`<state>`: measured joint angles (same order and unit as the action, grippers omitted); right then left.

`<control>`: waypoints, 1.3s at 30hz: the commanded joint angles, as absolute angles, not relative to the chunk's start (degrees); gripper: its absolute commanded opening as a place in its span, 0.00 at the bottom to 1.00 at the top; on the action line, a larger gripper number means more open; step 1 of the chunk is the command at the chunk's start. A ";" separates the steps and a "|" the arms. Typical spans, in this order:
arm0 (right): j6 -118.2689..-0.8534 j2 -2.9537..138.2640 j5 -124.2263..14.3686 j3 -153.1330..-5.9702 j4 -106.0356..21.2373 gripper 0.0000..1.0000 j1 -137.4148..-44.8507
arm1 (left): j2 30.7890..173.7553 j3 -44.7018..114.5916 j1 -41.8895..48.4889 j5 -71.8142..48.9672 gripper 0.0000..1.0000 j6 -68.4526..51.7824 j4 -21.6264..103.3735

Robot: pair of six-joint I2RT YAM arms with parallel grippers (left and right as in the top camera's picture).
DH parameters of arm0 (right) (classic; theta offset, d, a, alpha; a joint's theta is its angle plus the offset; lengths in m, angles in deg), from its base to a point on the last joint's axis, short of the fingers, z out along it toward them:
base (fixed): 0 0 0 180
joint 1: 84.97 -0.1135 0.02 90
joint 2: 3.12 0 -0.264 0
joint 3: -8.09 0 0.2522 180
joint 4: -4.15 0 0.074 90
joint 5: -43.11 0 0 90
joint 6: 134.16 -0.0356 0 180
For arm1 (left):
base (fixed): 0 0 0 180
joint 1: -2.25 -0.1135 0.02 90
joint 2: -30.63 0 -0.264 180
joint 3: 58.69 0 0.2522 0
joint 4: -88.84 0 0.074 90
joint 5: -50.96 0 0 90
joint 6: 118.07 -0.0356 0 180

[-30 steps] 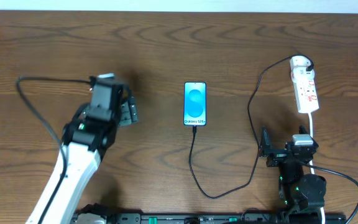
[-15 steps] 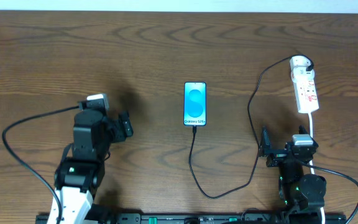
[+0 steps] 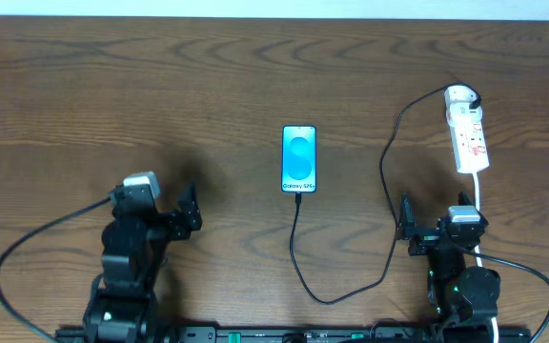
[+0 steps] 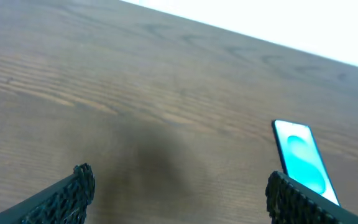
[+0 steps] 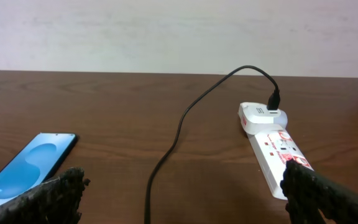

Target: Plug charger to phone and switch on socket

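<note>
The phone (image 3: pixel 299 158) lies flat mid-table with its blue screen lit; it also shows in the left wrist view (image 4: pixel 303 160) and the right wrist view (image 5: pixel 28 167). The black charger cable (image 3: pixel 297 243) meets the phone's near end, loops forward and runs up to a white plug (image 3: pixel 471 95) seated in the far end of the white socket strip (image 3: pixel 469 136). The strip also shows in the right wrist view (image 5: pixel 275 149). My left gripper (image 3: pixel 191 210) is open and empty, left of the phone. My right gripper (image 3: pixel 408 227) is open and empty, in front of the socket.
The socket's white cord (image 3: pixel 480 205) runs forward past my right arm. The cable's loop (image 3: pixel 330 299) lies near the table's front edge, between the two arms. A white wall stands behind the table's far edge (image 5: pixel 166 70).
My left arm has pulled back toward the front edge and away from the phone, gripper still open. The right arm, phone, cable and socket have not moved.
</note>
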<state>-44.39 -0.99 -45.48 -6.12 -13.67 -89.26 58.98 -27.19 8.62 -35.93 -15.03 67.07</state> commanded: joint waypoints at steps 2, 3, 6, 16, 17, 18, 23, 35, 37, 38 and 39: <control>-44.55 -1.45 -45.74 -5.97 -13.91 0.99 -88.91 | 53.24 -30.12 8.25 -35.62 0.90 -16.04 68.25; -44.55 -1.45 -45.74 -5.97 -13.91 0.99 -88.91 | 52.12 -30.67 8.25 -35.62 0.89 -16.04 68.47; -44.55 -1.45 -45.74 -5.97 -13.91 0.99 -88.91 | 49.48 -31.94 8.25 -35.62 0.89 -16.04 69.12; -44.55 -1.45 -45.74 -5.97 -13.91 0.99 -88.91 | 38.83 -37.01 8.25 -35.60 0.89 -16.04 70.81; -44.55 -1.45 -45.74 -5.97 -13.91 0.99 -88.91 | 38.02 -37.90 8.25 -35.58 0.90 -16.02 71.40; -44.55 -1.45 -45.74 -5.97 -13.91 0.99 -88.91 | 37.35 -38.63 8.25 -35.55 0.90 -16.02 71.77; -44.55 -1.45 -45.74 -5.97 -13.91 0.99 -88.91 | 33.67 -41.23 8.25 -35.55 0.89 -16.02 73.04; -44.55 -1.45 -45.74 -5.99 -13.91 0.99 -88.91 | 30.68 -44.42 6.48 -35.51 0.90 -16.02 77.95; -44.55 -1.45 -45.74 -5.97 -13.91 0.99 -88.91 | 30.68 -44.70 6.48 -35.42 0.89 -16.02 78.98; -44.55 -1.45 -45.74 -5.97 -13.89 0.99 -88.91 | 30.68 -44.70 6.48 -35.42 0.90 -16.02 79.18; -44.55 -1.45 -45.74 -5.97 -13.91 0.99 -88.91 | 30.68 -44.70 6.48 -35.62 0.90 -16.02 79.51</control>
<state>-44.39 -0.99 -45.63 -6.12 -13.69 -89.26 31.20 -44.40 6.83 -35.93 -15.03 78.46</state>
